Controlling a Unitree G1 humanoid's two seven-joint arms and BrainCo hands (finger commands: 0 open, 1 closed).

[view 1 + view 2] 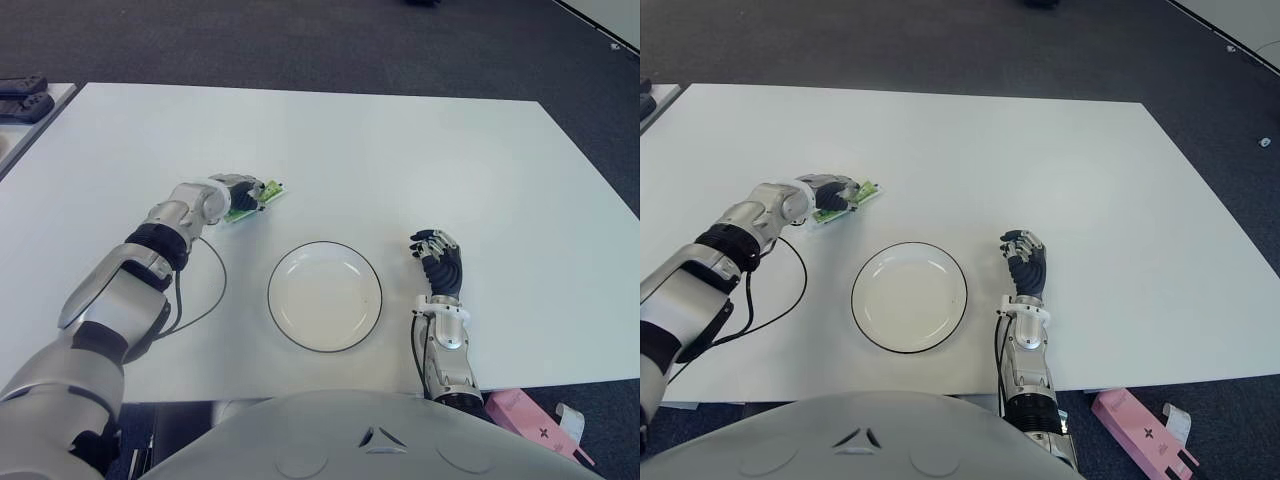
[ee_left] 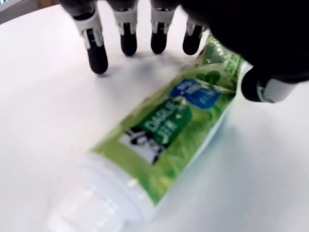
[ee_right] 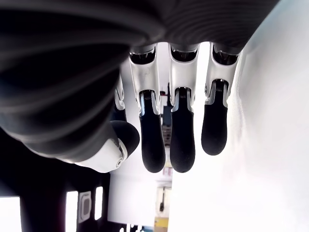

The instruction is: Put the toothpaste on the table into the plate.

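A: What does everything sit on?

B: A wide white table [image 1: 400, 150], matte and bare over most of its top, with dark grey carpet [image 1: 300, 40] around it. At the table's 10 o'clock corner a second pale surface [image 1: 15, 125] carries dark devices [image 1: 22, 98] I cannot identify. On the floor at 5 o'clock lies a pink box [image 1: 1140, 430].

A: And the toothpaste?

B: The green toothpaste tube [image 2: 164, 140] lies flat on the table, at about 11 o'clock from the white, dark-rimmed plate [image 1: 325, 296] and apart from it. The plate itself holds nothing.

A: Which hand is on it?

B: The left hand [image 1: 232, 196]. Its wrist view shows four fingertips [image 2: 96, 58] pointing down at the table beyond the tube and the thumb [image 2: 270, 89] on the other side, over the tube's flat end. The fingers are apart, spread around the tube rather than clamped on it; the white cap end sticks out clear of them.

A: The other hand?

B: The right hand [image 1: 440, 262] shows at 3 o'clock from the plate, fingers loosely curled, grasping nothing.
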